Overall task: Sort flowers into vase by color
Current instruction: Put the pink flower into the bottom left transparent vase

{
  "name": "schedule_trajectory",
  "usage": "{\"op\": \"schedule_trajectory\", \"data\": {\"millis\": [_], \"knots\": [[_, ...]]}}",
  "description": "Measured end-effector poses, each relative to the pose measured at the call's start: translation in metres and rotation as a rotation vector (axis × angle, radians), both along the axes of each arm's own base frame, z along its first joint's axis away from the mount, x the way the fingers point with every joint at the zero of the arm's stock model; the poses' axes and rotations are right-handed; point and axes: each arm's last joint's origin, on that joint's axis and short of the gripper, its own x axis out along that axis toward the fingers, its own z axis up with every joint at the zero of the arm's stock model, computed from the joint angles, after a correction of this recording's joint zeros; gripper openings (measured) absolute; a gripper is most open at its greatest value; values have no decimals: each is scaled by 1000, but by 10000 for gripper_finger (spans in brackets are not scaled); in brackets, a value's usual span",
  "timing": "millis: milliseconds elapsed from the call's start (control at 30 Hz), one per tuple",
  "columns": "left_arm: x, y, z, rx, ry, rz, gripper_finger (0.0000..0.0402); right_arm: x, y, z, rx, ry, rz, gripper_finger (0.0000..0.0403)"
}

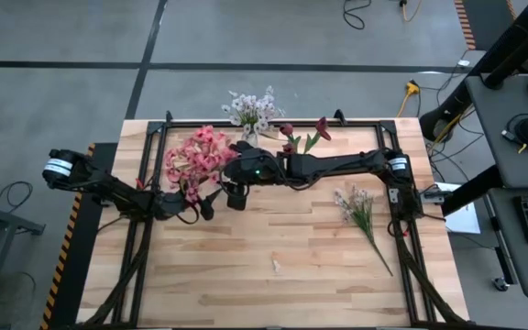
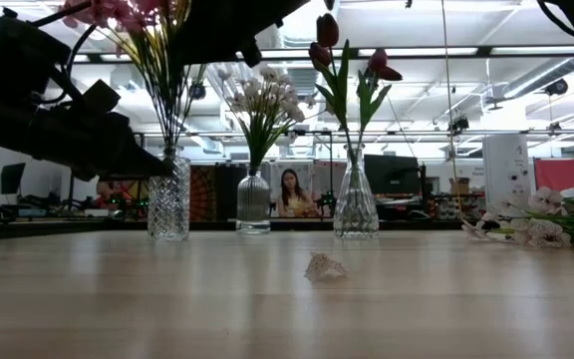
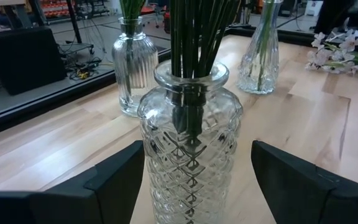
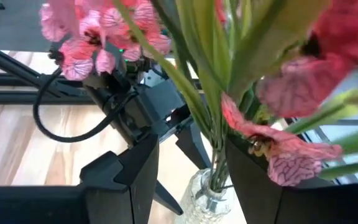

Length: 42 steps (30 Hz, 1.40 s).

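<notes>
Three glass vases stand in a row at the far side of the table. The diamond-cut vase point(image 3: 191, 155) holds pink flowers point(image 1: 198, 158), the ribbed vase point(image 2: 253, 204) holds white ones point(image 1: 252, 110), and the slim vase point(image 2: 355, 204) holds dark red tulips point(image 1: 302, 137). My left gripper point(image 3: 197, 146) is open and level, with a finger on either side of the diamond-cut vase's body. My right gripper point(image 4: 191, 162) is open above that vase's mouth, among the pink blooms, with green stems point(image 4: 215, 149) passing between its fingers. One white-lilac stem point(image 1: 360, 211) lies flat on the table at the right. My left gripper has its fingers close beside the diamond-cut vase's body point(image 3: 151, 149), level and from the table's left. I cannot tell whether either finger touches the glass. My right gripper has the pink flowers' stems point(image 4: 219, 165) standing close to one finger point(image 4: 247, 168). I cannot tell whether they touch.
A small pale scrap point(image 1: 276, 266) lies on the wood near the table's middle front. The near half of the table has free room. A black frame point(image 1: 154, 137) borders the tabletop. Beyond the far edge a picture of a woman stands in the room.
</notes>
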Motion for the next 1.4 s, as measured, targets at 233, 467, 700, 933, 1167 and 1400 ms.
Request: {"op": "schedule_trajectory", "data": {"millis": [233,467,700,933,1167,1400], "knots": [[1,0,3,4,-13,-7,277,0,3,1,-3,0,9,178],[2,0,5,5,-19,-8,277,-2,3,4,-6,-4,9,178],[1,0,6,4,-26,-8,277,-9,5,16,-13,-11,14,178],[1,0,7,10,-30,-11,277,-14,7,21,-15,-1,19,178],[1,-1,8,11,-32,-17,277,-18,10,26,-18,0,26,178],[1,0,11,16,-47,-19,277,-19,12,27,-26,4,33,178]]}}
